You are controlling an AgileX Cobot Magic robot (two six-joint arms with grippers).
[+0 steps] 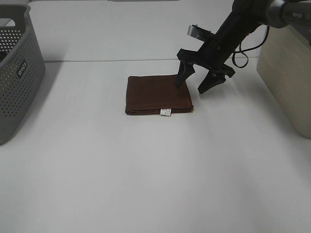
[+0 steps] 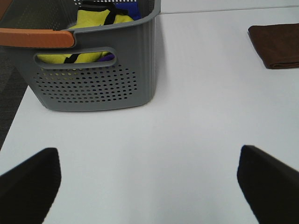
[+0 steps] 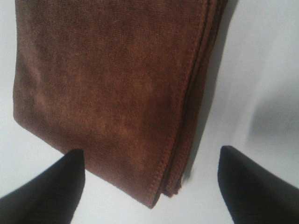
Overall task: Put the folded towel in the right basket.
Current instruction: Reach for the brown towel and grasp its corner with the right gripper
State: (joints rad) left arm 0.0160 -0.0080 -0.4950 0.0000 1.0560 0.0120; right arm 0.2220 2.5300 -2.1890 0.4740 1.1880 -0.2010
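The folded brown towel (image 1: 158, 94) lies flat on the white table, with a small white tag at its front edge. My right gripper (image 1: 192, 84) is open and hangs just above the towel's right edge, one finger over the cloth and the other over bare table. In the right wrist view the towel (image 3: 117, 93) fills the frame between the open fingertips (image 3: 46, 191), and the right gripper (image 3: 152, 186) holds nothing. The right basket (image 1: 286, 73) is a pale beige bin at the table's right edge. My left gripper (image 2: 149, 186) is open and empty over bare table. The towel (image 2: 278, 44) is far from it.
A grey perforated basket (image 1: 17, 73) stands at the left edge. The left wrist view shows this basket (image 2: 98, 88) with an orange handle and yellow and blue clothes inside. The white table (image 1: 146, 170) stretches in front of the towel.
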